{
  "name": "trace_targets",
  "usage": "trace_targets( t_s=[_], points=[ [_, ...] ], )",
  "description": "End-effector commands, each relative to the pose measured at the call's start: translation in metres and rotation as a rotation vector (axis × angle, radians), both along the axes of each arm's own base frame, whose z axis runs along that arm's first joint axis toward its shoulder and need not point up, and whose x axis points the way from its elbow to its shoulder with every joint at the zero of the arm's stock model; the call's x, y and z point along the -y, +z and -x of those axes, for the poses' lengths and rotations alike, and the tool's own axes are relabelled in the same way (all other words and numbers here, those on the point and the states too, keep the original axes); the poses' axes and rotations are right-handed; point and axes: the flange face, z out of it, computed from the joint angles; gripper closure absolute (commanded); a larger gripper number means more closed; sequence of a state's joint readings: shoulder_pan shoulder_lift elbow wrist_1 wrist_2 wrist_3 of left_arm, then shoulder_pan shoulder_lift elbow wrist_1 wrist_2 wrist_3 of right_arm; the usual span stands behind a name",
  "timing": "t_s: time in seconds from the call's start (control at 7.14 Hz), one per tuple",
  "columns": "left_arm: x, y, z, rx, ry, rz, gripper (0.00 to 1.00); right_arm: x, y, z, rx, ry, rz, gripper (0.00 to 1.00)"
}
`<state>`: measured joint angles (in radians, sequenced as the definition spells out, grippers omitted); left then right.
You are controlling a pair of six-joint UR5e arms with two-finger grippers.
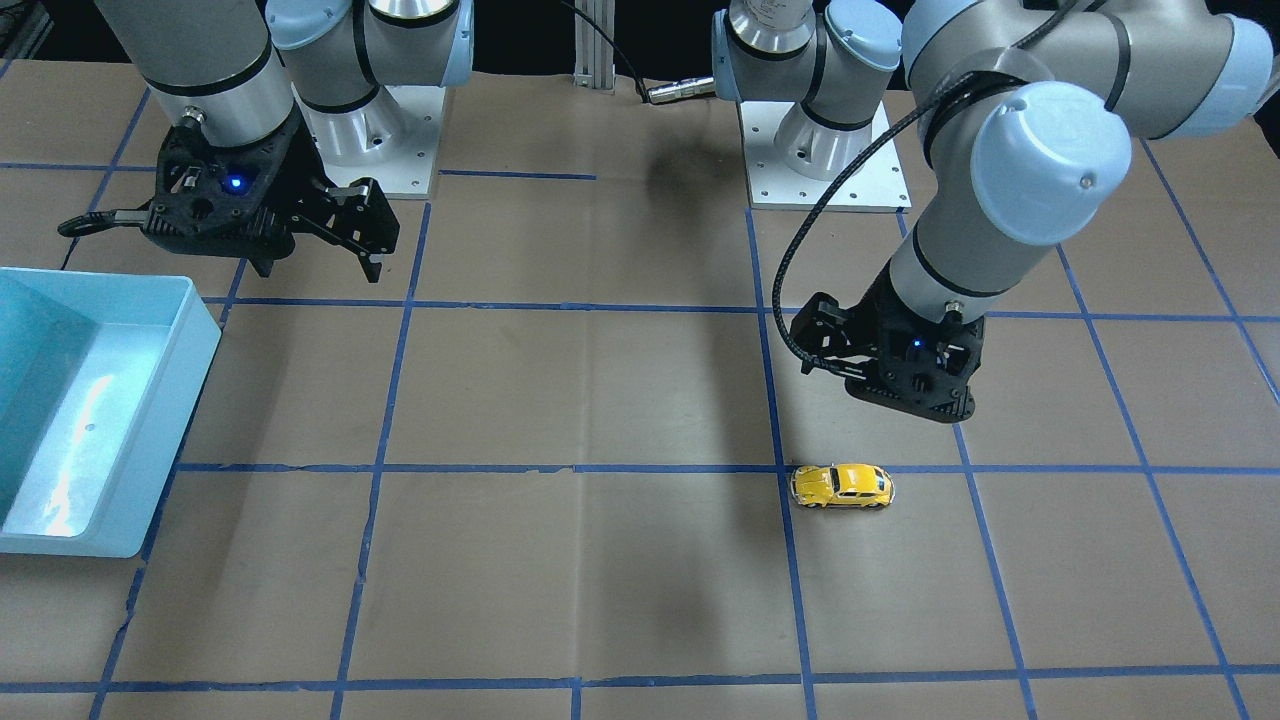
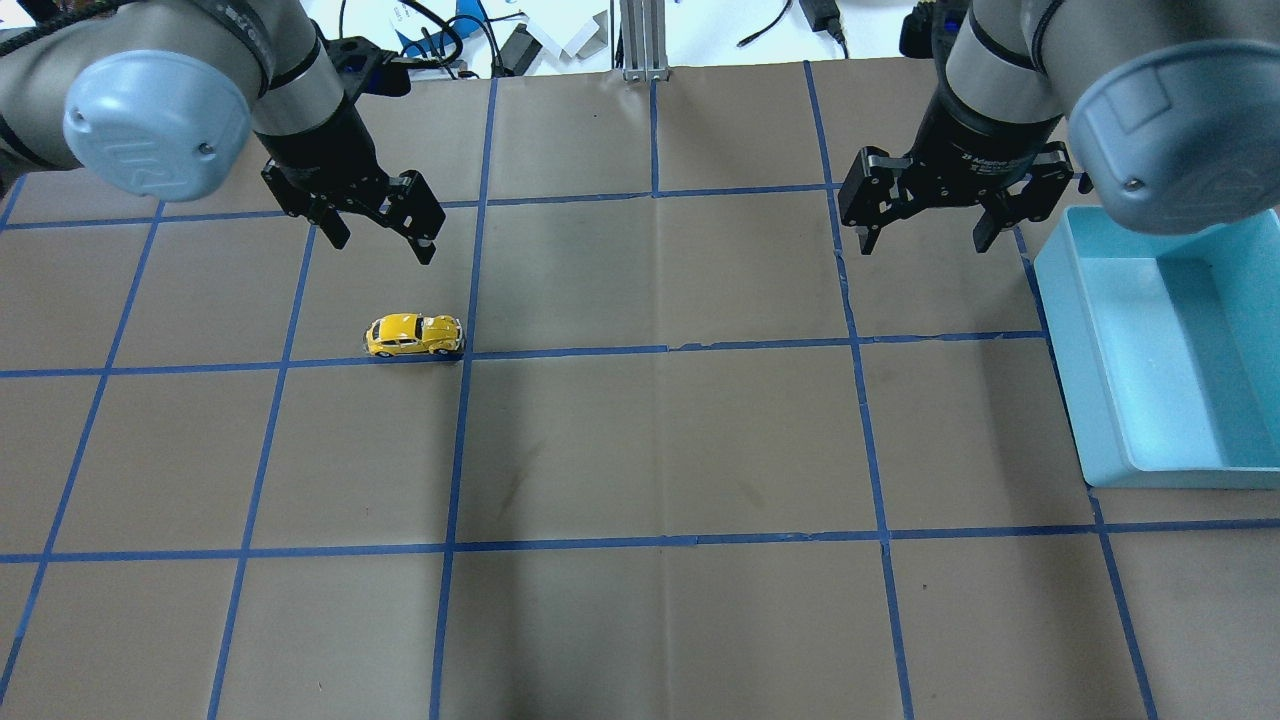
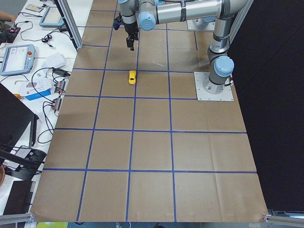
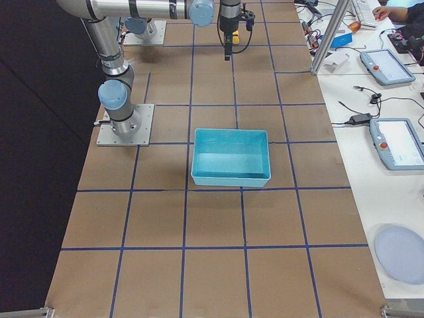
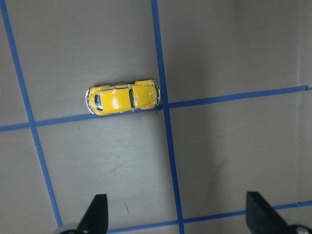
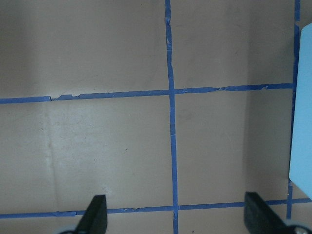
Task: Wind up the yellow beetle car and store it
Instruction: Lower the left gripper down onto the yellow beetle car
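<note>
The yellow beetle car [image 2: 413, 335] stands on its wheels on the brown table, beside a blue tape line, and it also shows in the front view [image 1: 842, 486] and the left wrist view [image 5: 122, 97]. My left gripper [image 2: 382, 245] is open and empty, hovering above the table just beyond the car; its fingertips [image 5: 97, 214] frame the bottom of the wrist view. My right gripper [image 2: 925, 240] is open and empty, in the air beside the left side of the blue bin [image 2: 1150, 470].
The light blue bin [image 1: 200, 320] sits on the table's right half and holds nothing that I can see. Its edge shows in the right wrist view [image 6: 302, 97]. Blue tape lines grid the brown paper. Both arm bases [image 1: 830, 160] stand at the robot's side.
</note>
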<state>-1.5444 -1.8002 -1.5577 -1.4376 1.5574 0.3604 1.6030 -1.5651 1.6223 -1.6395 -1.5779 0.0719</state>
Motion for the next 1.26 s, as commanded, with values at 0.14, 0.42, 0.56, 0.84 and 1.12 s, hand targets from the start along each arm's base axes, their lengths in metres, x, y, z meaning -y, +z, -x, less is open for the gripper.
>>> trace_targets(
  t_s=[0.14, 0.42, 0.56, 0.84, 1.12],
  points=[
    [0.018, -0.079, -0.005, -0.028, -0.394, 0.023, 0.0, 0.0, 0.0, -0.001, 0.001, 0.004, 0.002, 0.0],
    [0.008, -0.108, -0.019, -0.038, -0.56, 0.029, 0.01, 0.002, -0.001, 0.003, 0.002, -0.005, -0.001, 0.0],
    [0.003, -0.122, -0.031, -0.039, -0.673, 0.05, 0.01, 0.0, 0.0, 0.002, 0.001, -0.003, 0.001, 0.0],
    [0.0, -0.138, -0.035, -0.018, -0.932, 0.112, 0.01, 0.0, 0.0, 0.002, 0.001, -0.003, 0.001, 0.0],
    [-0.005, -0.16, -0.039, -0.023, -1.173, 0.05, 0.02, 0.001, 0.0, 0.004, -0.001, -0.005, 0.001, 0.0]
  ],
)
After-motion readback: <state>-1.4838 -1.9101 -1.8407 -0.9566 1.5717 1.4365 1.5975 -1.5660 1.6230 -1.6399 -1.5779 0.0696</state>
